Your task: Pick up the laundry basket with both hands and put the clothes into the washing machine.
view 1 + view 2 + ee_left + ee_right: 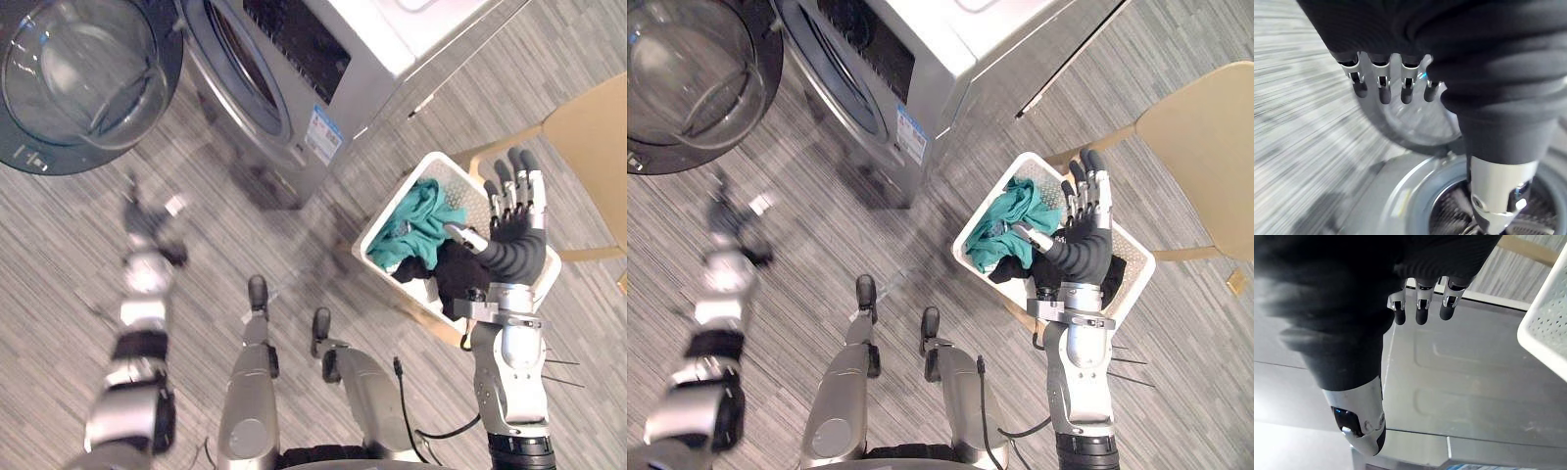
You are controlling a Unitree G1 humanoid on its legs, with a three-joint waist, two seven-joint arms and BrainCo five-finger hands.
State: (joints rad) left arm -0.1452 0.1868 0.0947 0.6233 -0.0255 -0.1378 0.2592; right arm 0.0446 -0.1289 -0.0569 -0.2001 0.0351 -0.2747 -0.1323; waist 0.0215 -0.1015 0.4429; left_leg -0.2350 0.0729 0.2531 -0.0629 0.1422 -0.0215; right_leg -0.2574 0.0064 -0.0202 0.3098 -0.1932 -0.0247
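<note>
- Laundry basket [387,206]: white and perforated, resting on a wooden chair [588,127] to the robot's right, its long axis slanting across the robot's front.
- Contents: a teal garment [416,220] and a black garment [456,274], heaped inside.
- Right hand [514,211]: above the basket's right half, fingers straight and side by side, holding nothing. It is by far the nearer hand.
- Left hand [147,220]: well apart to the left, fingers relaxed and empty. By judgement it must cross rightward to the basket's near-left rim.
- Washing machine [323,59]: to the left of the basket, its door [88,78] swung open.
</note>
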